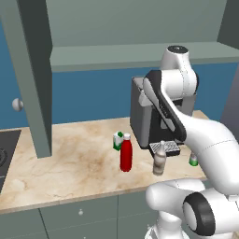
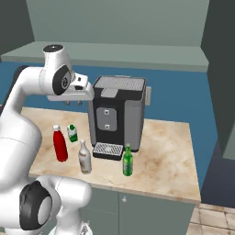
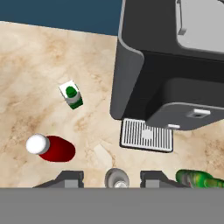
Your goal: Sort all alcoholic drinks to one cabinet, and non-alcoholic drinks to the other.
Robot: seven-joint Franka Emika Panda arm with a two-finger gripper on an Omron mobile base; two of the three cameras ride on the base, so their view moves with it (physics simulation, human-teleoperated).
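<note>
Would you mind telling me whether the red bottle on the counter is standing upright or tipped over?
Upright. The red bottle stands on its base on the counter with its white cap on top, just in front of the small carton.

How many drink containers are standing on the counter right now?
4: the red bottle farthest from the coffee machine, the small carton behind it, the pale bottle nearer, the green bottle before the machine.

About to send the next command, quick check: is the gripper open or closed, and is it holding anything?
Gripper: open, holding nothing; it hangs high above the pale grey-beige bottle on the counter.
</note>
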